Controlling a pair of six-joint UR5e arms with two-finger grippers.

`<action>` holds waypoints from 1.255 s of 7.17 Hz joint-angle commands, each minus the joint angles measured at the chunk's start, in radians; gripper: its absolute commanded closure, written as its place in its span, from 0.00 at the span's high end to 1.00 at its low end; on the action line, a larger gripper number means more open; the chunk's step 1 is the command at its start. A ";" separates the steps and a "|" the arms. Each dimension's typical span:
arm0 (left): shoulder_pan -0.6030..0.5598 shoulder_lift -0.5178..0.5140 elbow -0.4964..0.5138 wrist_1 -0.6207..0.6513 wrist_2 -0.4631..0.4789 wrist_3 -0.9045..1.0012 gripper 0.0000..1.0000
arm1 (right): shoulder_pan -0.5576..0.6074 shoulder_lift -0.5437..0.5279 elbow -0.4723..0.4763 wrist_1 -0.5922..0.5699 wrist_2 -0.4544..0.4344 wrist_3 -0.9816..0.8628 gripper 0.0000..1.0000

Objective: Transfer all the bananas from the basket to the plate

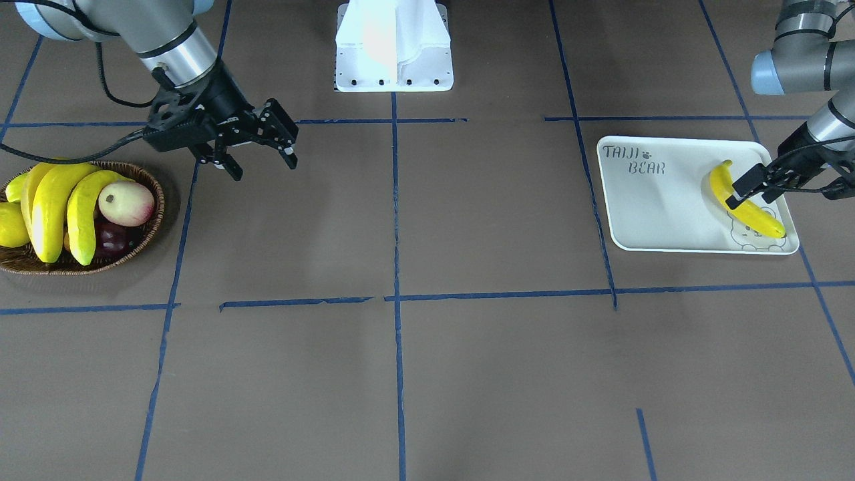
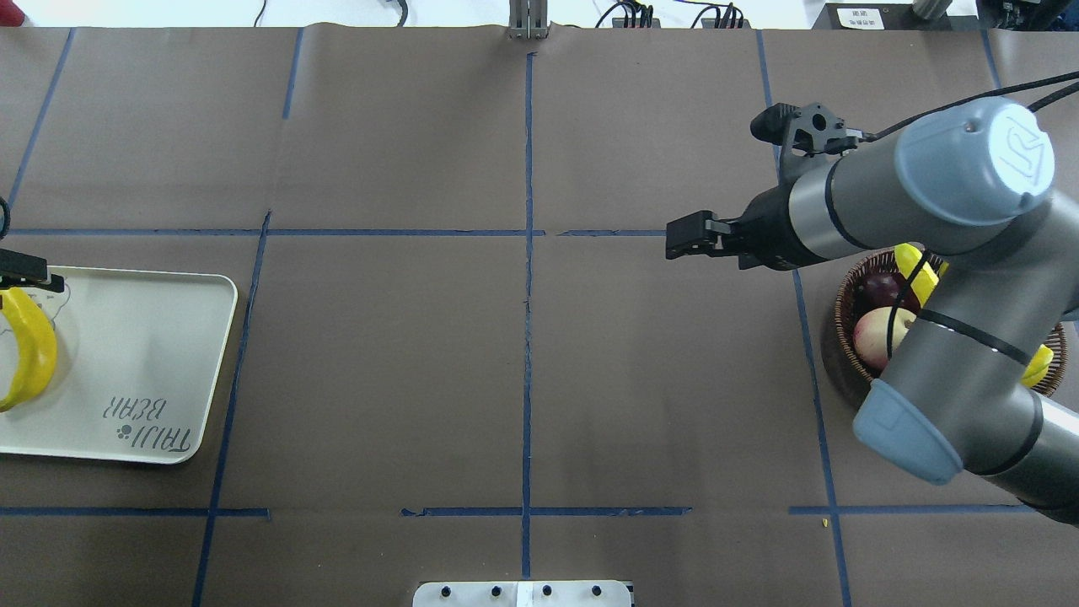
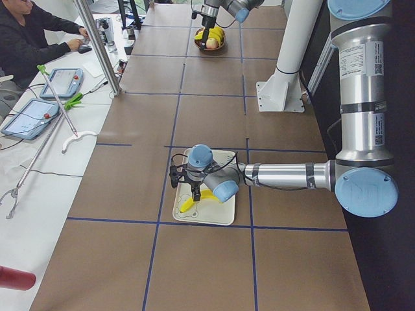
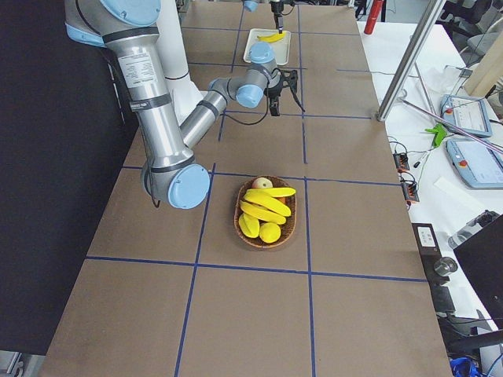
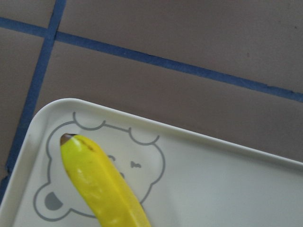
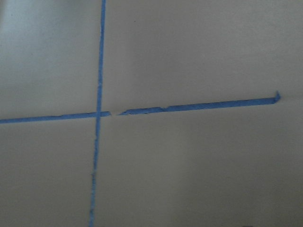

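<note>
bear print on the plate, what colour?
Grey lines: bear face on the white plate; left wrist view shows it best.

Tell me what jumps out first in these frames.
One glossy yellow curved banana lies on the white rectangular tray at the robot's left end of the table, with the left gripper right at it. More long yellow bananas fill the brown wicker basket at the other end. The right gripper hangs open and empty beside it.
</note>
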 commanded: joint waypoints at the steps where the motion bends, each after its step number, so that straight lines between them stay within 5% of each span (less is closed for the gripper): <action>1: -0.001 -0.075 -0.024 0.003 -0.085 -0.109 1.00 | 0.090 -0.232 0.098 0.009 0.071 -0.179 1.00; 3: 0.000 -0.122 -0.026 0.003 -0.084 -0.177 1.00 | 0.195 -0.448 0.105 0.197 0.186 -0.219 1.00; 4: 0.000 -0.135 -0.023 0.004 -0.083 -0.189 1.00 | 0.277 -0.535 0.041 0.339 0.273 -0.205 1.00; 5: 0.002 -0.149 -0.020 0.004 -0.081 -0.206 1.00 | 0.358 -0.546 -0.012 0.356 0.336 -0.206 1.00; 9: 0.005 -0.152 -0.020 0.003 -0.076 -0.206 1.00 | 0.304 -0.529 -0.116 0.318 0.230 -0.206 0.98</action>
